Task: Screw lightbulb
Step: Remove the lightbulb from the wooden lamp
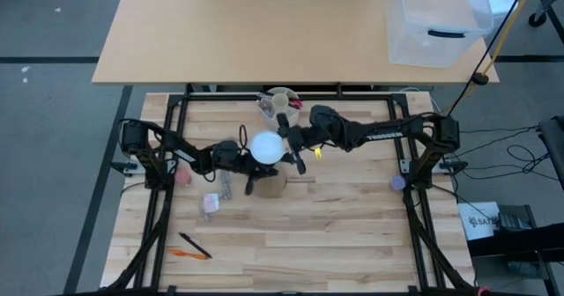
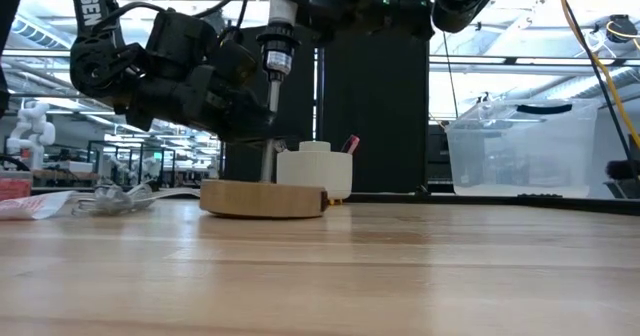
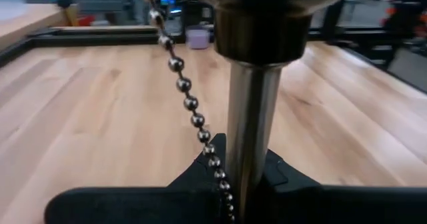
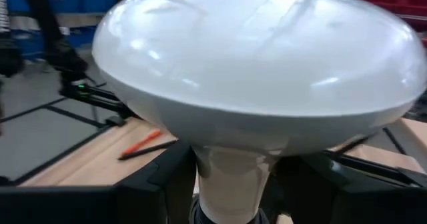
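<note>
A: Starting on the left of the high view, the left gripper [image 1: 240, 158] sits low beside the lamp, jaws pressed together on the metal stem [image 3: 250, 134]. Its wrist view shows that stem upright between the dark fingers, the bead chain [image 3: 190, 104] hanging alongside.

B: So that arm is the anchor. Its job, I'd say, is to keep the round wooden base [image 2: 263, 198] from turning on the surface [image 1: 352, 234].

A: Moving to the middle: the lightbulb [image 1: 266, 147] sits high above the base, right at the lamp's top, white dome facing the overhead camera.

B: And the right gripper [image 1: 289, 149] comes in from the right, jaws pinching the bulb's narrow part just under the dome. The right wrist view shows the dome [image 4: 257, 64] flaring above the fingers.

A: Which way does it point?

B: Dome up, screw neck down; long axis vertical, roughly in line with the stem. From the low view the socket [image 2: 275, 54] is visible, but I can't tell how far the threads are in.

A: Advice for the twist?

B: Keep that axis plumb over the socket, turn gently, no side load, and let the left hold firm. Any tilt risks cross-threading.

A: Farther back, a cream cup [image 1: 280, 99] of pens stands clear.
</note>
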